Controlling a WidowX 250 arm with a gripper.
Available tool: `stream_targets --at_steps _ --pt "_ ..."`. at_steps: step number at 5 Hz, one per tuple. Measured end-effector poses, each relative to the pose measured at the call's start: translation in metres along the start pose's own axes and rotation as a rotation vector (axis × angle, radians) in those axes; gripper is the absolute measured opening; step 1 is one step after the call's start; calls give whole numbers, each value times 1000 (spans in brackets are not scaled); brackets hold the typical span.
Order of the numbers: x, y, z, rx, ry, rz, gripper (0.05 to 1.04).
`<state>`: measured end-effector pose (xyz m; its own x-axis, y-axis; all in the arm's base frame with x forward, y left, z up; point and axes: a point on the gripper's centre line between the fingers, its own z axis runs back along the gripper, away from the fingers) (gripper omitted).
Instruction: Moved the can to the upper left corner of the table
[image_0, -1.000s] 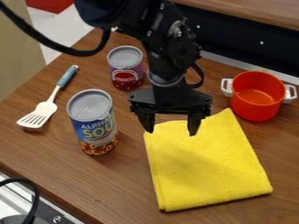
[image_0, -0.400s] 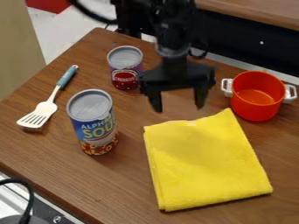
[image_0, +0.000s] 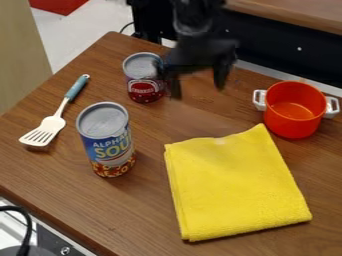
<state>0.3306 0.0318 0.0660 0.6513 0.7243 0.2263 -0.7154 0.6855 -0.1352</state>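
Saw at the near side of the counter (image_0: 147, 210) a folded yellow cloth (image_0: 234, 190); for a good move, needed to keep clear of its raised edge. A little farther, to the left, saw the tall soup can (image_0: 107, 142), upright and well apart from the end effector (image_0: 198, 93). Could not tell with certainty from "the can" alone whether to choose this one or the smaller can (image_0: 143, 80). Behind the tall one, found the spatula (image_0: 50, 125) lying at the left side, and to the right the red pot (image_0: 294, 110), both better left untouched.

Farther back, saw the end effector released, with fingers apart and nothing between, just beside the smaller can in this view. Could not judge the height or any contact. If meant to take this can, needed first to centre above, then to lower straight and to close evenly around its wall, without pushing at one side. Toward the far left corner (image_0: 113, 40), near the upright smaller can, needed only a short, low carry, then a flat and gentle release, safely inside the edge
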Motion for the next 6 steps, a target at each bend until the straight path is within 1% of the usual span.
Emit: stream_targets --at_steps 1,2,3,4,5,6 --pt "34 23 -5 40 -19 154 998" --pt "63 47 -6 83 -25 302 998" --pt "83 78 -5 98 -4 466 998" --pt "106 107 -8 92 -42 645 998" --pt "119 126 -15 98 -107 850 998" --pt "125 128 -31 159 -125 945 998"
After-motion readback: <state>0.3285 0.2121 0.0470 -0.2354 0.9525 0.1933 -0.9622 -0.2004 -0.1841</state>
